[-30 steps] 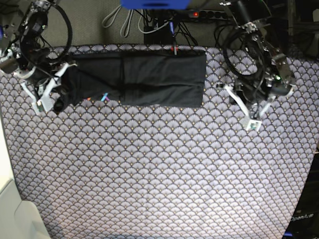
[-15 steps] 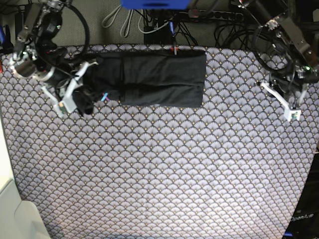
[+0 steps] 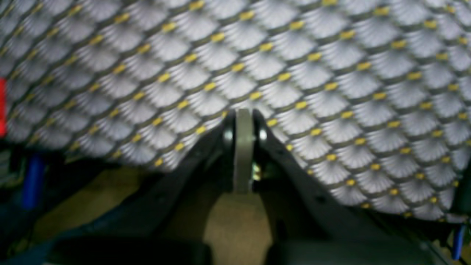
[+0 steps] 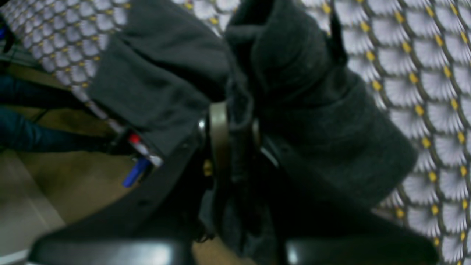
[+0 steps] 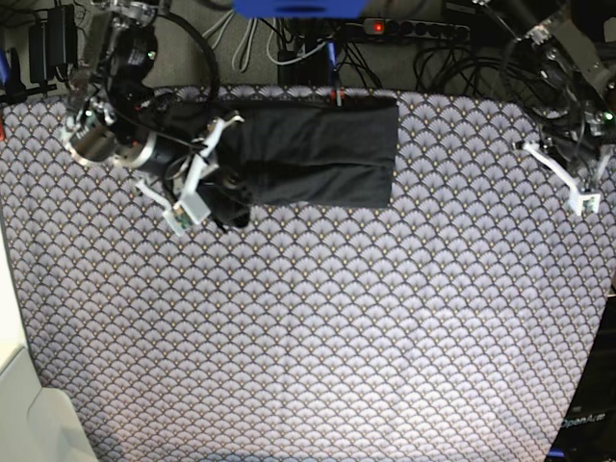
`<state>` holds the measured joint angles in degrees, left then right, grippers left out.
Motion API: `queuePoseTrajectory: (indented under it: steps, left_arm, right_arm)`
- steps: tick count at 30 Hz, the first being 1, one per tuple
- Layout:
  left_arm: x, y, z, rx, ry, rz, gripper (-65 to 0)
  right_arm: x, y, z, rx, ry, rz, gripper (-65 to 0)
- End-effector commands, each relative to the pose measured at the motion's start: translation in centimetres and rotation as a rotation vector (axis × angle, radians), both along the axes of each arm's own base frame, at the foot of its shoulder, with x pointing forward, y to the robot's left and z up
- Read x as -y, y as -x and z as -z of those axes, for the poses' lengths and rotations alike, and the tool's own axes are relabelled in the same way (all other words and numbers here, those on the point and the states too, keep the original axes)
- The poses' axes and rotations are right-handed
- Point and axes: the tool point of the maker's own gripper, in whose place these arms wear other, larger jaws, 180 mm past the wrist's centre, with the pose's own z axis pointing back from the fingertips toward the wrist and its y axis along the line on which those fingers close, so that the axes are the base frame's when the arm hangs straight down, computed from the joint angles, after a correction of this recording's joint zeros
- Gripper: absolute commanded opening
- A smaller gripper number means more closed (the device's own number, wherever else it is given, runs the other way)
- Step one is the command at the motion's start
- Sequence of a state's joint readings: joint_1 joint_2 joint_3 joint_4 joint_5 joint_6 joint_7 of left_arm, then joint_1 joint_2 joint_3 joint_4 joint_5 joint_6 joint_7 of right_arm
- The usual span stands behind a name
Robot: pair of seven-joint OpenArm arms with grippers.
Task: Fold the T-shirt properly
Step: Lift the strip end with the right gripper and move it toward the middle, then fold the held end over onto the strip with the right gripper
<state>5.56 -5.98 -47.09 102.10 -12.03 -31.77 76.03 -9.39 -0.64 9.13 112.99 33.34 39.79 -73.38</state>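
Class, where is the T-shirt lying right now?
In the base view, the T-shirt lies folded at the patterned table's far edge, its left end gripped by the right end effector.

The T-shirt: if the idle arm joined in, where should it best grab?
Probably the free short edge of the T-shirt, coming in from the side of the left gripper. That end lies flat and uncovered, while the right gripper already pinches the bunched opposite end.

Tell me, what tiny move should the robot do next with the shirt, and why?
Probably carry the pinched end a little further across toward the far end, then lay it down. The right hand is shut on a bunched end of the T-shirt, lifted over the flat part, so the fold looks only partly across. The left hand is shut, holds nothing and sits off to the side over the patterned cloth.
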Motion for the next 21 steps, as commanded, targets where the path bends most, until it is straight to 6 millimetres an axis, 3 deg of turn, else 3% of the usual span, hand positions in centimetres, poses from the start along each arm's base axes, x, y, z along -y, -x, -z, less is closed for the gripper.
queuePoseTrajectory:
  steps: [1,21]
  left_arm:
    - [-0.4,-0.8,-1.2,0.043,-0.02,0.011,-64.6]
    - [-1.6,0.3,-1.2,-0.005,-0.035,-0.014,-64.6]
  right_arm:
    - [-0.7,-0.5,-1.2,0.047,-0.026,-0.018,-65.0]
    - [-7.1,-0.1,-2.7,0.078,-0.104,-0.183,-64.7]
